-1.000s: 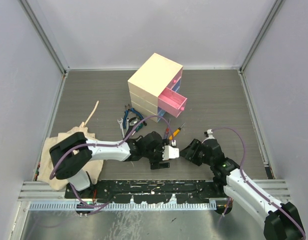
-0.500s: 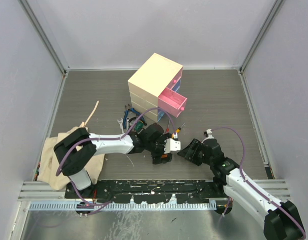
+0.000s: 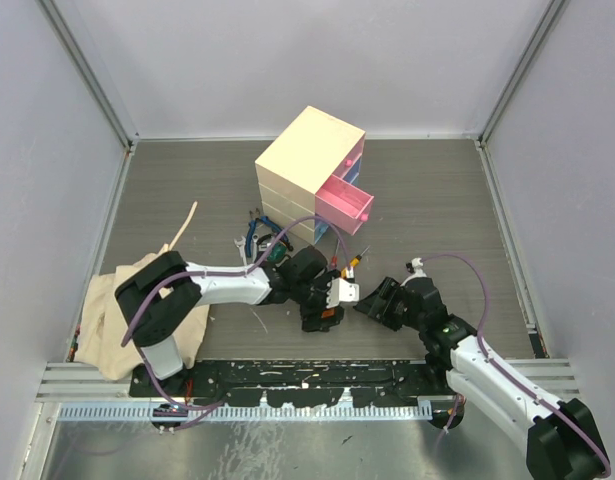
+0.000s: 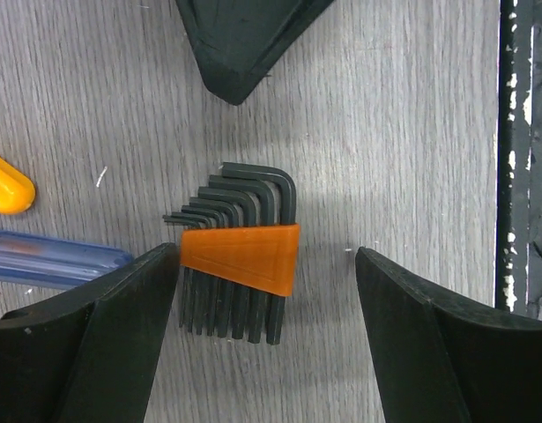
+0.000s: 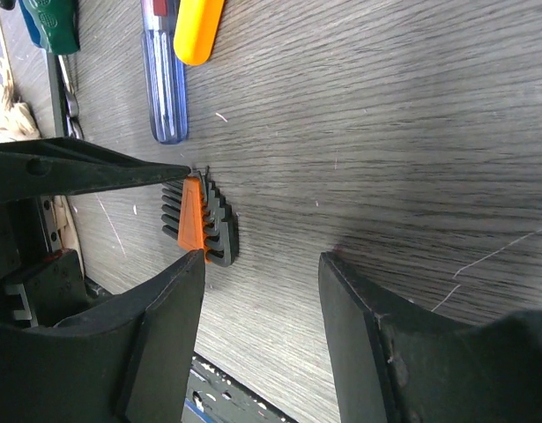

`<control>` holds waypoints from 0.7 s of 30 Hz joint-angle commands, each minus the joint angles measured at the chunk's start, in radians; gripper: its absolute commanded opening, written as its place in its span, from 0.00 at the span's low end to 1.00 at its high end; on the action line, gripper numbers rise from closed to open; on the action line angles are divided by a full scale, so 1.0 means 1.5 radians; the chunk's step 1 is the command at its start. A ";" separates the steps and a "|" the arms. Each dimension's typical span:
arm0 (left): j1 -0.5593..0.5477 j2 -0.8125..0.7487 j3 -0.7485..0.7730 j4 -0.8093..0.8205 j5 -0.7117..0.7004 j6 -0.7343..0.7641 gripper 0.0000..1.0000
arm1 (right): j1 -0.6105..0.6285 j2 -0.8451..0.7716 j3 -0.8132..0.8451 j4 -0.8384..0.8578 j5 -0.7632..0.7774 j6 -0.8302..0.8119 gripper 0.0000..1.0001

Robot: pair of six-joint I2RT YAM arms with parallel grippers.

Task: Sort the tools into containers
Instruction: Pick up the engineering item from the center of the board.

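Left gripper [image 4: 266,260]: jaws spread, hex key set [image 4: 238,264] with orange holder between them. Right gripper [image 5: 262,260]: jaws spread, same set just beside one fingertip.

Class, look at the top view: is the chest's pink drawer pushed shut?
No, the pink drawer stands pulled out from the cream chest.

**Soft, Even Light**

Diffuse light is falling from above in the top view, casting only faint shadows beside the chest [image 3: 309,165] and rendering the surface [image 3: 437,200] matte. In the wrist views the hex key set [image 4: 240,256] is showing sharp, while the dark left claw [image 4: 266,264] and right claw [image 5: 262,260] are losing detail at the frame edges.
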 commanded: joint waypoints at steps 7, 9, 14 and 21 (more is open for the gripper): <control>0.015 0.035 0.052 0.006 -0.009 -0.016 0.84 | -0.003 0.005 -0.004 0.014 -0.005 -0.002 0.60; 0.023 0.039 0.058 -0.007 -0.001 -0.013 0.84 | -0.003 0.005 -0.003 0.014 -0.006 -0.003 0.60; 0.026 0.035 0.061 -0.063 0.015 0.026 0.80 | -0.002 0.011 -0.002 0.014 -0.005 -0.006 0.60; 0.024 0.023 0.049 -0.094 0.031 0.022 0.79 | -0.003 0.027 -0.004 0.031 -0.008 -0.008 0.60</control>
